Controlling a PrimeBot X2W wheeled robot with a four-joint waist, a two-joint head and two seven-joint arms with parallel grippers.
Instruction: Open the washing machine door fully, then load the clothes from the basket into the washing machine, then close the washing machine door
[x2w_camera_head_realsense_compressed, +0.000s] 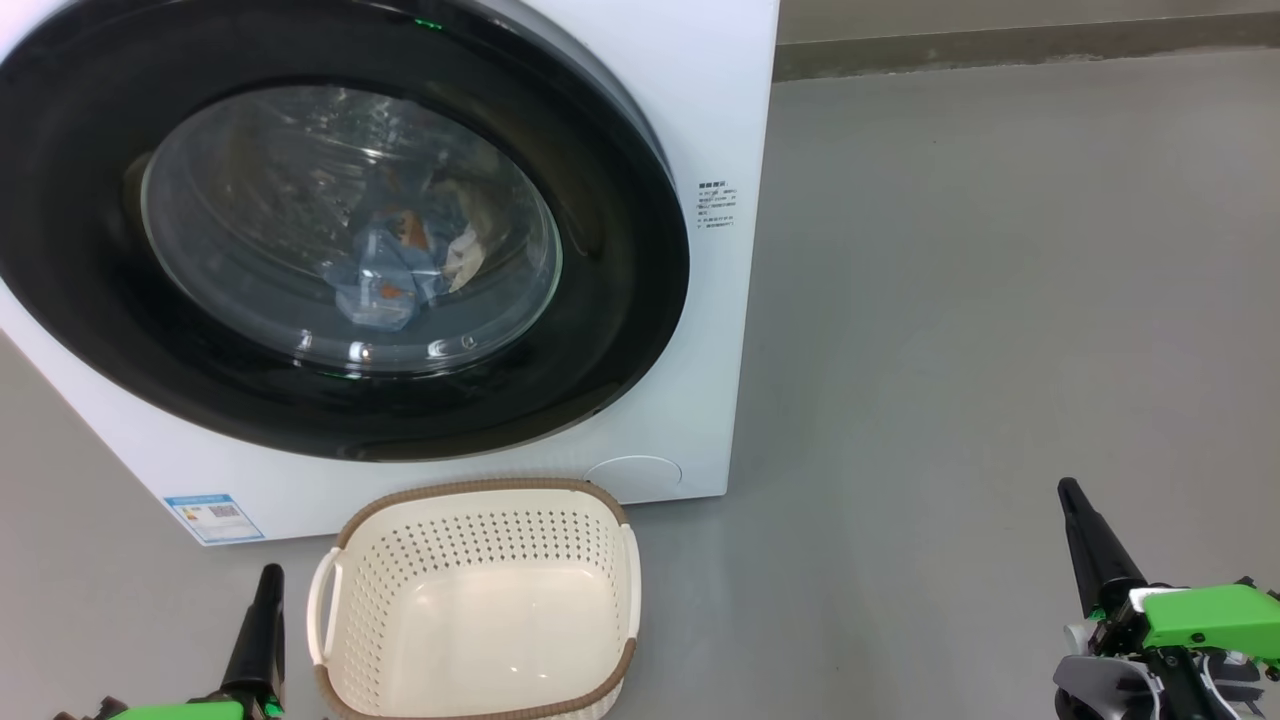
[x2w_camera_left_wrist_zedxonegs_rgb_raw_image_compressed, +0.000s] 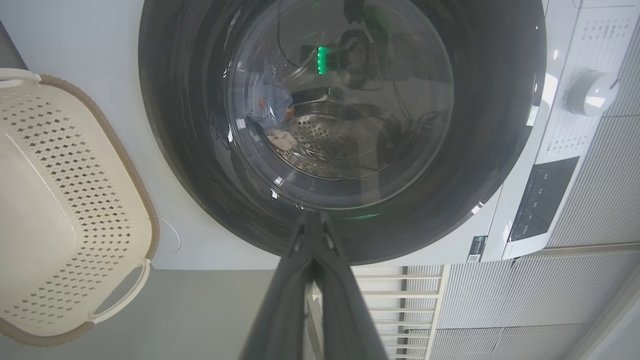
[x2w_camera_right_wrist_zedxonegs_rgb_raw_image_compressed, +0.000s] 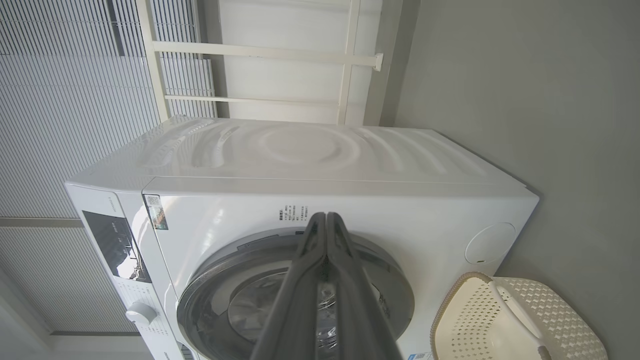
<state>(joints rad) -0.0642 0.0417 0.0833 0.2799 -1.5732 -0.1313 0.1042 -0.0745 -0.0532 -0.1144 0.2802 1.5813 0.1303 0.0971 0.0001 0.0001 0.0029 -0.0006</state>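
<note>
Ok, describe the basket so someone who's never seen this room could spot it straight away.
Start at the big white washing machine with the round black-rimmed door. On the grey floor in front of it sits a small cream basket. Its perforated walls, brown woven-look rim and side handles mark it out.

— Is the door (x2w_camera_head_realsense_compressed: 610, 330) shut?
— Yes, its black rim lies flat against the white washing machine (x2w_camera_head_realsense_compressed: 715, 120). Blue printed clothes (x2w_camera_head_realsense_compressed: 385, 285) show through the glass, inside the drum.
— And the basket (x2w_camera_head_realsense_compressed: 470, 530)?
— Cream, upright, empty, on the floor just before the machine.
</note>
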